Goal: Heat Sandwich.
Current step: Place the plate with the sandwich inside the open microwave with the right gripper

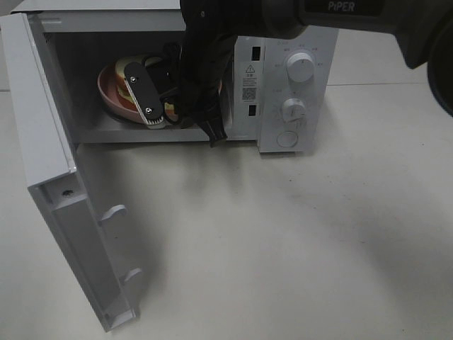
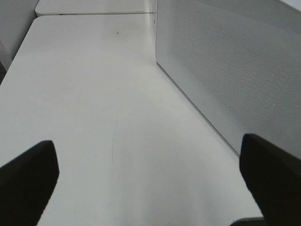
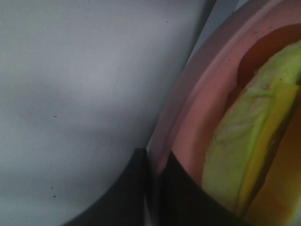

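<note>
Your black right claw [image 3: 155, 174] pinches the round pink plate [image 3: 188, 103] — layered yellow-green sandwich [image 3: 244, 141] just inboard, upper left; left claw [image 2: 149, 155] spread.

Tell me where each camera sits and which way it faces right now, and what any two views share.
Exterior high: mounted high, looking down at the open microwave on the table; the right arm reaches into its cavity.
Left wrist: at the left gripper, open and empty, looking along the table beside a white perforated panel.
Right wrist: at the right gripper, shut on the pink plate at its rim inside the microwave, close on the sandwich.
Shared: exterior high and right wrist both show pink plate and sandwich.
</note>
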Robot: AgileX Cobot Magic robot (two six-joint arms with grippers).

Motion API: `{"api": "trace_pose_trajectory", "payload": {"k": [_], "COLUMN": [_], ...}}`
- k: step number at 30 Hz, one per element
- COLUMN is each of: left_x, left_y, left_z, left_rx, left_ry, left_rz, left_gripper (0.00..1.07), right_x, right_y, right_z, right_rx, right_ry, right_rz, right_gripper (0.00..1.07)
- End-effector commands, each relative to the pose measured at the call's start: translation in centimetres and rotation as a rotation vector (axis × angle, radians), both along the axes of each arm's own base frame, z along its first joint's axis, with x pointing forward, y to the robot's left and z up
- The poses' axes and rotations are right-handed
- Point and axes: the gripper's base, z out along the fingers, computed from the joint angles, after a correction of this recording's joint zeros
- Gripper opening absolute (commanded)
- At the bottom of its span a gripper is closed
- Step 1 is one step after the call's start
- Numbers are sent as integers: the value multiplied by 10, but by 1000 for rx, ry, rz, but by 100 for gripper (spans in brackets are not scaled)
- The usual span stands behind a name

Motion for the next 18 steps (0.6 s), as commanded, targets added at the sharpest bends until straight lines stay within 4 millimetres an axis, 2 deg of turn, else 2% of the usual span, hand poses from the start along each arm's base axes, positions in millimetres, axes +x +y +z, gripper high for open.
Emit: {"api": "trace_pose_trajectory", "payload": {"k": [1, 10, 14, 17, 18], "left_x": [-3, -3, -3, -3, -3], "left_y": [0, 0, 0, 0, 0], "left_z": [-1, -1, -1, -1, -1], "left_rx": [-4, -4, -4, -4, -4], "left_ry": [-22, -22, -22, -22, -22], "left_rz": [0, 0, 0, 0, 0], "left_gripper": [101, 101, 101, 101, 101], "right_x": [5, 12, 14, 14, 14], "right_y": [3, 7, 5, 4, 4], "right_z": [1, -8, -8, -8, -8], "right_rx": [11, -1, 4, 9, 9], "right_ry": [-34, -48, -52, -49, -49], "right_rz": [1, -1, -54, -102, -102], "right_gripper": [3, 6, 12, 23, 23]}}
